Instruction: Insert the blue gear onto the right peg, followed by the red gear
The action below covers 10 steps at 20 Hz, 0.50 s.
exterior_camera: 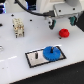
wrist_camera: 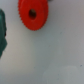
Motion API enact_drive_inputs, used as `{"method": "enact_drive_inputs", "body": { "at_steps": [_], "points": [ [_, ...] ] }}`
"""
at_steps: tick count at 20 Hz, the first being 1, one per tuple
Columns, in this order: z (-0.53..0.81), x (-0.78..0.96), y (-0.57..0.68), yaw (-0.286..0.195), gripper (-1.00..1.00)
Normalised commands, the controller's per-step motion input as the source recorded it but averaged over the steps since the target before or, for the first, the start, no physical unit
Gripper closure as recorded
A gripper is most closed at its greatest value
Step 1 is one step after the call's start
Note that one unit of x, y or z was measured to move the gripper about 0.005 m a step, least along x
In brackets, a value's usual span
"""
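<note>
The gripper (exterior_camera: 61, 22) hangs open and empty just above the red gear (exterior_camera: 63, 32) on the white table (exterior_camera: 15, 55) — the blue gear (exterior_camera: 51, 52) already sits on the plate (exterior_camera: 34, 60) — so an off-centre descent could nudge the gear aside.

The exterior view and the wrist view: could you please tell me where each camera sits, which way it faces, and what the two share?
Exterior view: off the arm, raised, looking down at the white table, the round red plastic gear, the flat blue toothed gear on the white black-edged plate; the arm and gripper show at the top.
Wrist view: on the wrist, facing down at the table; a dark green part, seemingly of the gripper, shows at one edge.
Shared: the red gear and the table.
</note>
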Motion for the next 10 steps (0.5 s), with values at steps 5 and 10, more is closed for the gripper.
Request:
{"method": "enact_drive_inputs", "body": {
  "at_steps": [5,10],
  "points": [
    [-0.22,0.03,0.15,0.0,-1.0],
    [-0.18,0.06,0.02,0.0,-1.0]
  ]
}}
